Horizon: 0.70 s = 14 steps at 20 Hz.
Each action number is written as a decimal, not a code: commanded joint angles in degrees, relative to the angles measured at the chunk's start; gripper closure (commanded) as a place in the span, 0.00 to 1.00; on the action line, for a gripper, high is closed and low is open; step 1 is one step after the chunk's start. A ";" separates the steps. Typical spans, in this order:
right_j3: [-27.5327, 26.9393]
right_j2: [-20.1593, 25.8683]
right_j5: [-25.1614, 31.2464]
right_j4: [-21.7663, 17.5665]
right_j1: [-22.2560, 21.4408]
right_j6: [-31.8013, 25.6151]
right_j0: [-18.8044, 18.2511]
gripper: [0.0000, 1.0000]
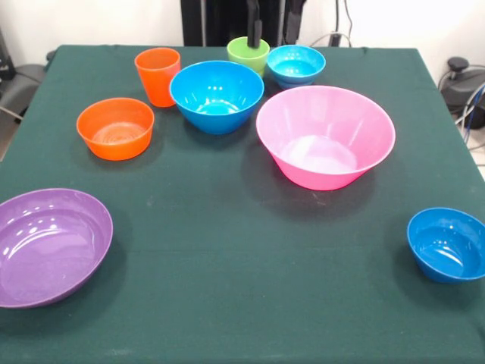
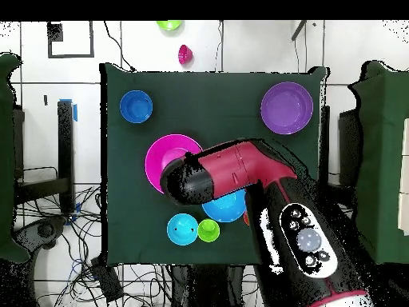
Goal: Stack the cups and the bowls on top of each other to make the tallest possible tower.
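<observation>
- Nothing stacked yet: tool point(image 1: 255, 34) hangs over pink bowl's edge, by large blue bowl; grip unreadable.
- Presumably light, stiff, slick plastic; take the rim.

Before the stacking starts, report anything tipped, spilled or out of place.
Nothing stands out. Both cups, orange and green, and all six bowls stand upright and apart on the table; the purple bowl sits at its edge.
</observation>
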 commanded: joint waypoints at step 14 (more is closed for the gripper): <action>-4.46 -9.36 -11.69 -9.41 13.14 2.93 5.76 0.00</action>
